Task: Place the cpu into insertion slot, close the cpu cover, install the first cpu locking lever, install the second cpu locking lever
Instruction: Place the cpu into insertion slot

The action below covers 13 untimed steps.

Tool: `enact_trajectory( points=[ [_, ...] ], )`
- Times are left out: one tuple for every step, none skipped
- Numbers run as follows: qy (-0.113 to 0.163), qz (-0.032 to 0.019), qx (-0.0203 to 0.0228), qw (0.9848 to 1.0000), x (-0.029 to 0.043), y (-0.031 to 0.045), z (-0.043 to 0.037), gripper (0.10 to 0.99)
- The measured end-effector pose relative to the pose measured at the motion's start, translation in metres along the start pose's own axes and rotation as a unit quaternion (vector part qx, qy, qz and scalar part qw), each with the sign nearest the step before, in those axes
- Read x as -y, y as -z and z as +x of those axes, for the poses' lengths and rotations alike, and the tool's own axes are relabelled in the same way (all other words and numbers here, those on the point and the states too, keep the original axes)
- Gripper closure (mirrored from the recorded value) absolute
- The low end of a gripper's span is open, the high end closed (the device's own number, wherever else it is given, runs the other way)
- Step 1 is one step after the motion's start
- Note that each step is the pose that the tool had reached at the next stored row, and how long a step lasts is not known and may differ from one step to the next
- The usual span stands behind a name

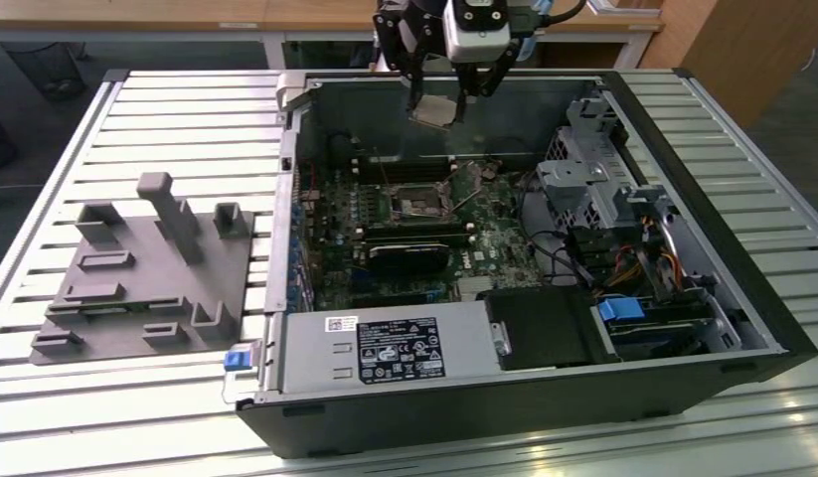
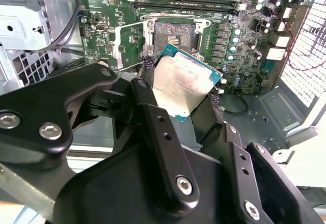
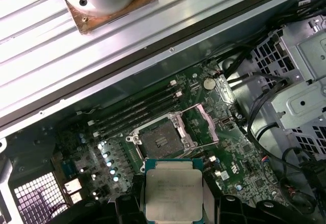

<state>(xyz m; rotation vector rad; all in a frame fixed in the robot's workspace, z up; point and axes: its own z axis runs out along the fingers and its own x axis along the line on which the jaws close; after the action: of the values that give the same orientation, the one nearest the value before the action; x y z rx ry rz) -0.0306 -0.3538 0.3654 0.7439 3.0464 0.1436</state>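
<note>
Silver-grey on one face and pale tan on the other, the cpu [image 2: 186,84] sits clamped in my gripper [image 1: 444,104], my fingers [image 2: 153,117] pressed on two opposite edges. I hold it above the open computer case [image 1: 727,298], apart from the green board [image 3: 239,158]. The insertion slot [image 2: 174,35] lies bare below, with the cpu cover [image 2: 127,46] standing open beside it. In the second wrist view one finger hides a corner of the chip, and the first wrist view cuts off its near edge. I can make out the locking levers. The chip is square, with no long axis, and tilts in the exterior view.
</note>
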Motion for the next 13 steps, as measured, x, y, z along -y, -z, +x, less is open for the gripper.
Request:
enact_trajectory(
  points=[
    [-0.001,0.0000,0.0001,1.0000,0.0000,0.0000,0.0000,0.545],
    [-0.002,0.0000,0.0002,1.0000,0.0000,0.0000,0.0000,0.545],
    [-0.003,-0.0001,0.0003,1.0000,0.0000,0.0000,0.0000,0.545],
    [-0.004,-0.0001,0.0004,1.0000,0.0000,0.0000,0.0000,0.545],
    [-0.005,-0.0001,0.0005,1.0000,0.0000,0.0000,0.0000,0.545],
    [-0.006,-0.0001,0.0006,1.0000,0.0000,0.0000,0.0000,0.545],
    [-0.007,-0.0002,0.0007,1.0000,0.0000,0.0000,0.0000,0.545],
    [-0.009,-0.0002,0.0008,1.0000,0.0000,0.0000,0.0000,0.545],
    [-0.010,-0.0002,0.0009,1.0000,0.0000,0.0000,0.0000,0.545],
    [-0.011,-0.0002,0.0010,0.9999,0.0000,0.0000,0.0000,0.545],
    [-0.012,-0.0003,0.0011,0.9999,0.0000,0.0000,0.0000,0.545],
    [-0.013,-0.0003,0.0012,0.9999,0.0000,0.0000,0.0000,0.545],
    [-0.015,-0.0003,0.0013,0.9999,0.0000,0.0000,0.0000,0.545]
  ],
)
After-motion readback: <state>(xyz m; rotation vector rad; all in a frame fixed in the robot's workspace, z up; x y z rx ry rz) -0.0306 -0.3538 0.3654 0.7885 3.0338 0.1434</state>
